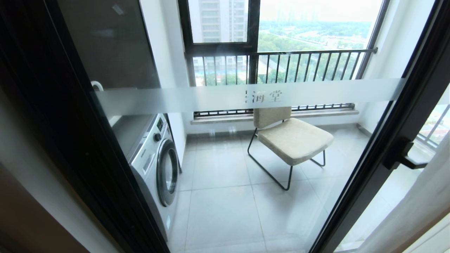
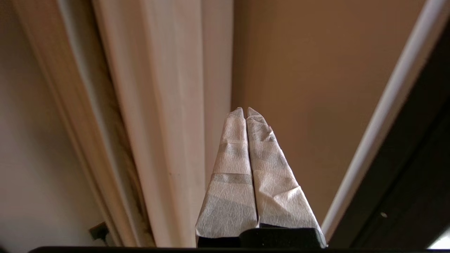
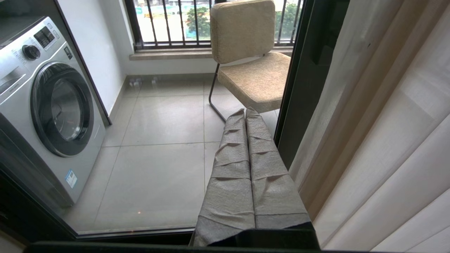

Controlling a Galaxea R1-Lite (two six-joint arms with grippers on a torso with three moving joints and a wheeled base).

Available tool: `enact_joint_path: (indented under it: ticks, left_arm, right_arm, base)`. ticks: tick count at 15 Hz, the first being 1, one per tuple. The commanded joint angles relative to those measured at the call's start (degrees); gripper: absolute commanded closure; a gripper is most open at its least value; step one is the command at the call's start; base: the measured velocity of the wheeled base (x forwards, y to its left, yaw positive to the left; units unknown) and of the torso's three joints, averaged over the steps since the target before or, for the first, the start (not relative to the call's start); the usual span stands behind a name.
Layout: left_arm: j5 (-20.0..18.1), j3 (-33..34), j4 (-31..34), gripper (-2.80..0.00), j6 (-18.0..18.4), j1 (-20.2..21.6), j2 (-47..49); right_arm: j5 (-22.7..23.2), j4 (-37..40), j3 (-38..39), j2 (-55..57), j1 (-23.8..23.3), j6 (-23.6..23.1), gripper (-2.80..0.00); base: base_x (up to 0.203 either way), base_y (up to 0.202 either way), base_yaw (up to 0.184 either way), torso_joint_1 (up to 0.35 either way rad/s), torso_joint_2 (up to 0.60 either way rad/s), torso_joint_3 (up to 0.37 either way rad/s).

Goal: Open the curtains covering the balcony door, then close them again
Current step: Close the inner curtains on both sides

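The balcony door [image 1: 372, 165] stands uncovered before me, black-framed glass with a frosted white band [image 1: 246, 96] and a black lever handle [image 1: 404, 156]. The curtains are gathered at both sides: cream folds [image 1: 418, 207] at the right edge of the head view, beige folds [image 3: 386, 140] beside my right gripper [image 3: 245, 111], and pale folds [image 2: 158, 123] in the left wrist view. My left gripper [image 2: 245, 109] is shut and empty, pointing at the brown wall [image 2: 316, 88] just beside those folds. The right gripper is shut and empty, low in front of the glass. Neither arm shows in the head view.
Behind the glass stand a silver washing machine [image 1: 158, 165] at the left and a beige chair [image 1: 291, 140] on black legs, on a grey tiled floor. A black-framed window with a bar railing [image 1: 281, 63] closes the balcony's far side.
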Motion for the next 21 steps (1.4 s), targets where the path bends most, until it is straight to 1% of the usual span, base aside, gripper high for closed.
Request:
enact_joint_path:
  ticks: [1,4,7,8,10,12,14,15,16,18,21]
  left_arm:
    - [3.7,-4.2,0.1,0.00,0.0,3.8,7.6]
    - [3.2,-8.1,0.1,0.00,0.0,15.4,13.4]
    - [0.2,-12.1,0.1,0.00,0.0,25.2,18.9]
    - [-1.0,-13.2,0.1,0.00,-0.1,28.8,20.3]
    - [-5.8,-15.2,0.1,0.00,-0.2,36.5,23.4]
    - [-10.1,-16.3,0.0,0.00,-0.3,42.0,26.6]
    - [-12.9,-16.9,-0.2,0.00,-0.5,45.3,28.7]
    - [-13.6,-16.9,-0.9,0.00,-0.9,46.3,29.6]
    - [-13.9,-16.9,-1.7,-2.80,-1.3,46.9,30.7]
    - [-14.5,-16.8,-3.2,-2.80,-1.6,48.5,32.4]
    - [-16.8,-16.5,-4.9,-2.80,-1.6,51.3,34.0]
  right_arm:
    - [0.0,0.0,0.0,0.0,0.0,-0.1,0.00]
    - [0.0,0.0,0.0,0.0,0.0,0.0,0.00]
    - [0.0,0.0,0.0,0.0,0.0,-0.1,0.00]
    - [0.0,0.0,0.0,0.0,0.0,0.0,0.00]
    - [0.0,0.0,0.0,0.0,0.0,0.0,0.00]
    - [0.0,0.0,0.0,0.0,0.0,-0.1,0.00]
    - [0.0,0.0,0.0,0.0,0.0,0.0,0.00]
    - [0.0,0.0,0.0,0.0,0.0,-0.1,0.00]
    - [0.0,0.0,0.0,0.0,0.0,-0.1,0.00]
    - [0.0,0.0,0.0,0.0,0.0,-0.1,0.00]
    - [0.0,0.0,0.0,0.0,0.0,0.0,0.00]
  base:
    - [0.000,0.000,0.000,0.000,0.00,0.000]
    - [0.000,0.000,0.000,0.000,0.00,0.000]
    - [0.000,0.000,0.000,0.000,0.00,0.000]
    - [0.000,0.000,0.000,0.000,0.00,0.000]
    - [0.000,0.000,0.000,0.000,0.00,0.000]
    - [0.000,0.000,0.000,0.000,0.00,0.000]
    - [0.000,0.000,0.000,0.000,0.00,0.000]
    - [0.000,0.000,0.000,0.000,0.00,0.000]
    - [0.000,0.000,0.000,0.000,0.00,0.000]
    - [0.000,0.000,0.000,0.000,0.00,0.000]
    - [0.000,0.000,0.000,0.000,0.00,0.000]
